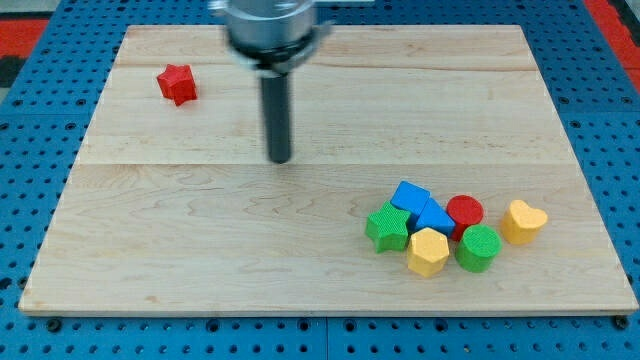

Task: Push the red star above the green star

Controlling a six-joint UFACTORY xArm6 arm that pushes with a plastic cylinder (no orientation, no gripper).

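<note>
The red star (177,83) lies near the view's top left on the wooden board (200,230). The green star (387,226) sits at the lower right, at the left end of a cluster of blocks. My tip (280,158) stands on the board between them, to the right of and below the red star, and well up and left of the green star. It touches no block.
Packed by the green star are two blue blocks (410,195) (434,217), a red cylinder (464,212), a yellow hexagon (428,251) and a green cylinder (478,247). A yellow heart (523,220) lies just right of them.
</note>
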